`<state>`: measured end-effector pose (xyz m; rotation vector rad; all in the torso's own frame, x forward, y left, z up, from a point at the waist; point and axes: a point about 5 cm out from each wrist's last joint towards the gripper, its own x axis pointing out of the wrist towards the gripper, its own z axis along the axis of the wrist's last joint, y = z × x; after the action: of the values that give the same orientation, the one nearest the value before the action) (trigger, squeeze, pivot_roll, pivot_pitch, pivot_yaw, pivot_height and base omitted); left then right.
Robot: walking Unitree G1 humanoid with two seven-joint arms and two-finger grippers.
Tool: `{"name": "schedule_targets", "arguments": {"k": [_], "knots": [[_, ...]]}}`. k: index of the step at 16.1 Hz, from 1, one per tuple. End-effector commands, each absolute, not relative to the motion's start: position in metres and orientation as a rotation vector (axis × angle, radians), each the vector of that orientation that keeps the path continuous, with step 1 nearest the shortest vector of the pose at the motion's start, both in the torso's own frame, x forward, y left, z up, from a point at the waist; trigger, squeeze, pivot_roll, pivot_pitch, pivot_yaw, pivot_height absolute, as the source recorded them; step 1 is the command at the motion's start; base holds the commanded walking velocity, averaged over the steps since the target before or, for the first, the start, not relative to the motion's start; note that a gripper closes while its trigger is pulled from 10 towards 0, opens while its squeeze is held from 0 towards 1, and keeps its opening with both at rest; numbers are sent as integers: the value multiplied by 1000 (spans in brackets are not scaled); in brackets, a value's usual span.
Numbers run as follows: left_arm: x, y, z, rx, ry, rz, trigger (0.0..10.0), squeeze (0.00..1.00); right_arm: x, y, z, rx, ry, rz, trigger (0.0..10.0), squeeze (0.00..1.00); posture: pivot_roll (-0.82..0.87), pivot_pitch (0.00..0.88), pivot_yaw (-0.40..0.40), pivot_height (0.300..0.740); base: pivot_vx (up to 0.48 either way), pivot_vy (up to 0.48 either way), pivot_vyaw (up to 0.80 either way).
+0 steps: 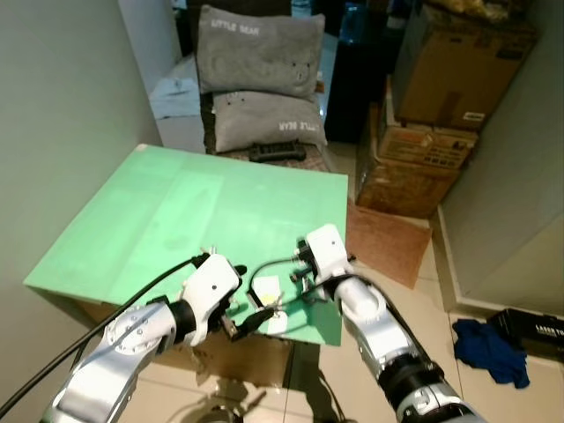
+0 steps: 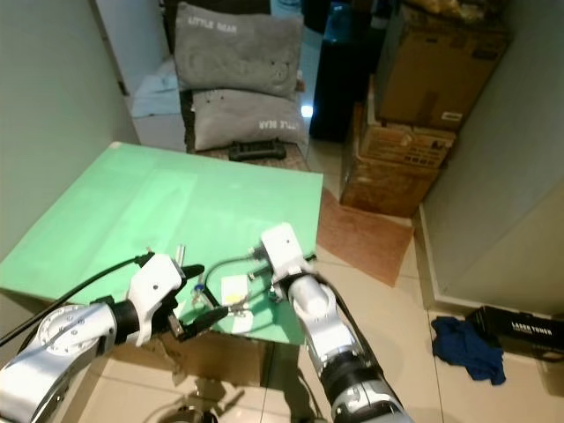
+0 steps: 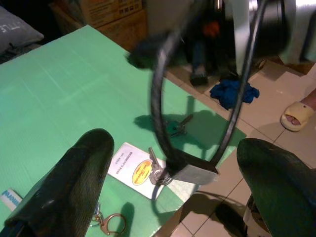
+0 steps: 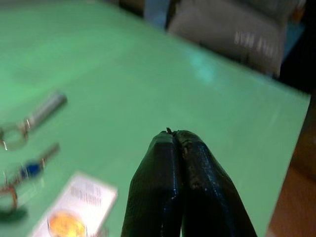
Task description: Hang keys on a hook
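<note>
keys (image 3: 174, 127) on green board (image 1: 176, 220) | cardboard boxes (image 1: 458, 62) stacked, closed

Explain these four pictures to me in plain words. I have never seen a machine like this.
This is a humanoid robot with two silver arms. The two wide pictures come from cameras in its head, looking down at a green board. The other two come from cameras on its wrists.

The left hand is open, reaching toward a white tag with keys at the board's near edge. More keys lie nearby on the board. The right hand is shut, with nothing visible between its fingers, above the board. A loop of black cable crosses the left wrist view. Behind the board sit grey pillows and cardboard boxes.
</note>
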<state>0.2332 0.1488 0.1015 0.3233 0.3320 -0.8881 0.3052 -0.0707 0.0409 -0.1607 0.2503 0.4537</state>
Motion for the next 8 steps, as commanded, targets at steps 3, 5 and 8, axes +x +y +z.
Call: {"name": "schedule_targets", "arguments": {"k": [3, 5, 8], "knots": [[231, 147, 97, 331, 359, -920, 10000, 0, 291, -84, 9, 54, 512, 387, 10000, 1000, 130, 66, -6, 740, 0, 0, 0], [230, 153, 95, 342, 369, -905, 10000, 0, 285, -90, -2, 94, 580, 361, 10000, 1000, 135, 72, -5, 740, 0, 0, 0], [231, 156, 95, 348, 370, -895, 10000, 0, 281, -90, -7, 95, 614, 374, 10000, 1000, 140, 74, -3, 740, 0, 0, 0]]}}
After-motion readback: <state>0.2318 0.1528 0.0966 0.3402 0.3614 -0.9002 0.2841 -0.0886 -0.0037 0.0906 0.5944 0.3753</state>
